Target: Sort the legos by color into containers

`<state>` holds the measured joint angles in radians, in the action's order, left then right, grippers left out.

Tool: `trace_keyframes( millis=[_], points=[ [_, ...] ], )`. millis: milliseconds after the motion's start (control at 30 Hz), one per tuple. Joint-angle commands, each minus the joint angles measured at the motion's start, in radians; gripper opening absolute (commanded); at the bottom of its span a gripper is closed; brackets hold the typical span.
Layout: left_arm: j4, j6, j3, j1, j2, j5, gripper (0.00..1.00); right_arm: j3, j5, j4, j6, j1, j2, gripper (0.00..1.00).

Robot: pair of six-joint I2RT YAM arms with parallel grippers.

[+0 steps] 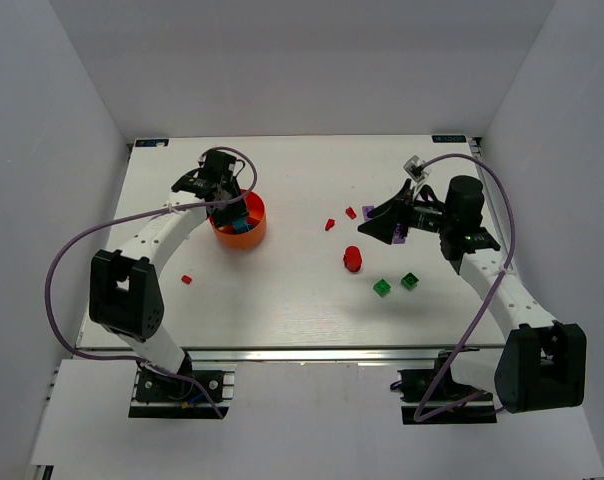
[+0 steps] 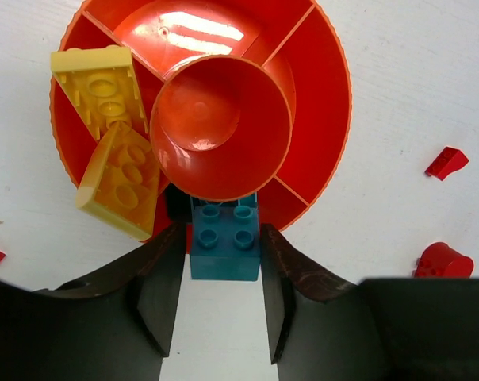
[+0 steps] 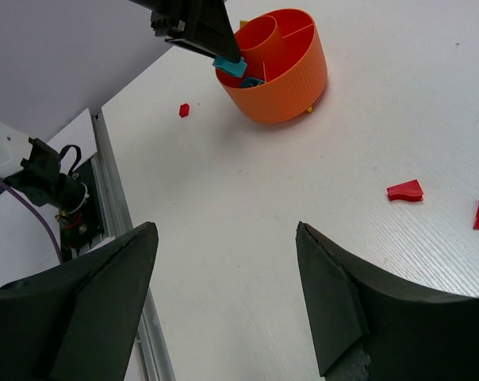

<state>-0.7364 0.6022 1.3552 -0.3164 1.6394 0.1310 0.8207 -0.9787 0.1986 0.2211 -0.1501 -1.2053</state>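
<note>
Left jaws grip a teal brick (image 2: 225, 242) at the rim of the dish (image 2: 323, 95); released here, it may bounce off onto the tabletop (image 2: 414, 71). Right jaws open, empty

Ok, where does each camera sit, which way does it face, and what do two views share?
Top external: above and behind the bases, looking down on the white table; the left arm and right arm show.
Left wrist: on the left arm, looking down into the orange dish; the left end effector grips a teal-blue brick.
Right wrist: on the right arm, looking low across the table at the dish; open right end effector at the bottom.
Shared: both wrist views show the dish and brick.
</note>
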Motion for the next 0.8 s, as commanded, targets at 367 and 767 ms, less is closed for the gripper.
trace_keyframes(
  millis=[367, 767],
  points=[
    [0.014, -0.053, 0.061, -0.004, -0.097, -0.082, 0.59, 0.000, -0.031, 0.039, -0.035, 0.032, -0.005, 0.76],
    [0.341, -0.147, -0.344, 0.017, -0.651, -0.346, 0.60, 0.072, 0.236, -0.197, -0.356, 0.053, -0.049, 0.40]
  ],
)
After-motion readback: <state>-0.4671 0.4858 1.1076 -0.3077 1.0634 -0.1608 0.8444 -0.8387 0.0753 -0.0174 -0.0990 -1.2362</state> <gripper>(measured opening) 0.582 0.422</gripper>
